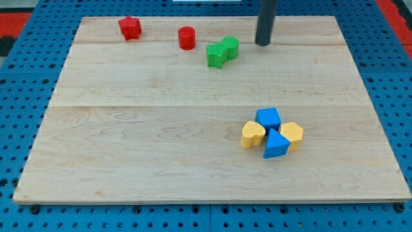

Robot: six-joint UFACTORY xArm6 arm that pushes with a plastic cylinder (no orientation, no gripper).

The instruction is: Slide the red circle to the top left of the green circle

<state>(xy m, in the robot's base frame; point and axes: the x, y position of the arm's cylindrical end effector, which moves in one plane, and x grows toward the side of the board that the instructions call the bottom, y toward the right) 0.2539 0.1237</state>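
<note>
The red circle [187,38] stands near the view's top, left of centre. The green circle [230,48] lies to its right and slightly lower, touching a green star-shaped block [215,55] on its lower left. My tip [262,43] rests on the board to the right of the green circle, a short gap away, and far from the red circle. A red star-shaped block [129,28] sits further left near the top edge.
A cluster sits at the lower right: a blue block [268,118], a blue triangle [276,145], a yellow heart-like block [252,135] and a yellow block [292,134]. The wooden board [129,142] lies on a blue pegboard surround.
</note>
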